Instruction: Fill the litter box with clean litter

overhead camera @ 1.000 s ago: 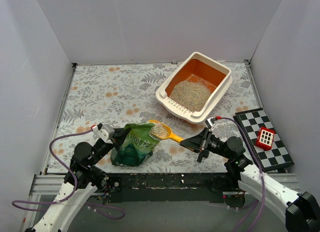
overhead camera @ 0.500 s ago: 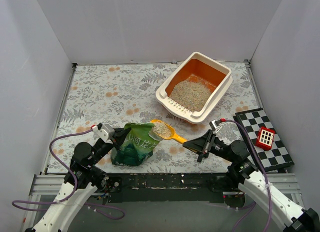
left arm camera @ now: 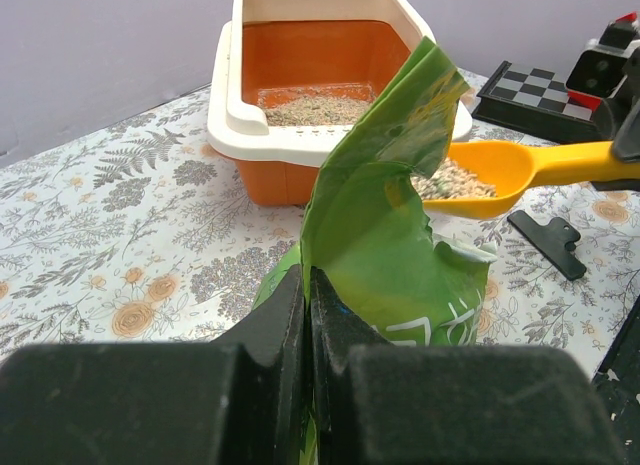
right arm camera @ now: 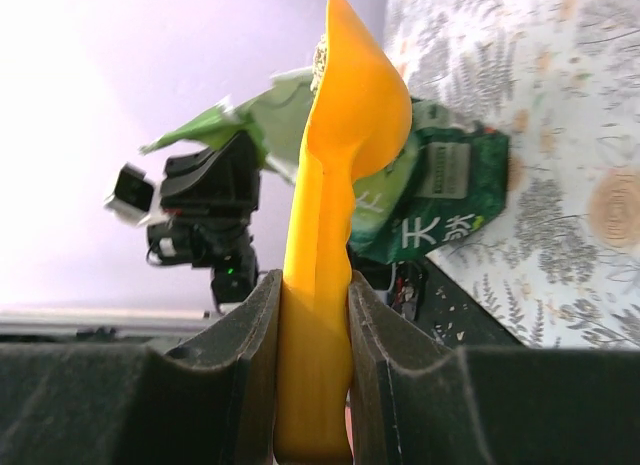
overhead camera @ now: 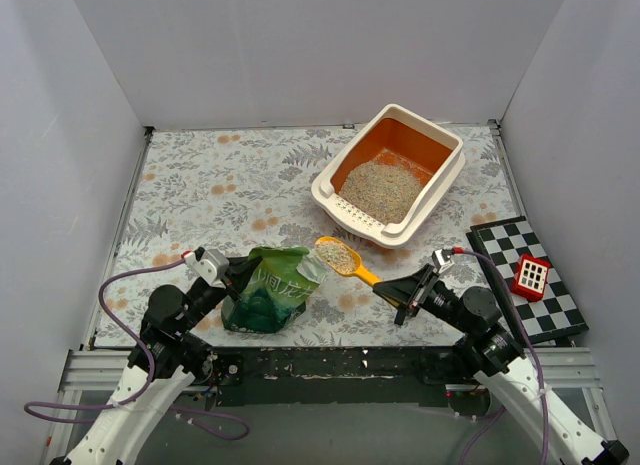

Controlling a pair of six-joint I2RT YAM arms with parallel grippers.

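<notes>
**Q:** What was each pincer doing?

**A:** The left pincer (overhead camera: 236,272) was closed tight on the torn top edge of a green bag (overhead camera: 262,297). The bag stood on the flowered tabletop (overhead camera: 200,185) just ahead of that pincer. The right pincer (overhead camera: 402,289) was clamped on the handle of a yellow scoop (overhead camera: 346,259), with both fingers pressed flat against it.

**Q:** Where was the litter box?

**A:** The litter box (overhead camera: 452,155) sat well ahead of the right pincer, beyond the scoop, with its slotted edge facing the arms. The clean litter (overhead camera: 380,190) lay in a loose pile on its orange floor. From the left pincer, the box was ahead and to the right, well apart.

**Q:** And the scoop's bowl?

**A:** It was ahead and to the left of the right pincer, held off the tabletop just beside the bag's open mouth. It carried a small heap of the same litter.

**Q:** Anything else?

**A:** A chequered board (overhead camera: 500,247) bearing a red block (overhead camera: 531,276) lay to the right of the right pincer. A black clip (left arm camera: 546,244) lay on the tabletop near the scoop's handle.
</notes>
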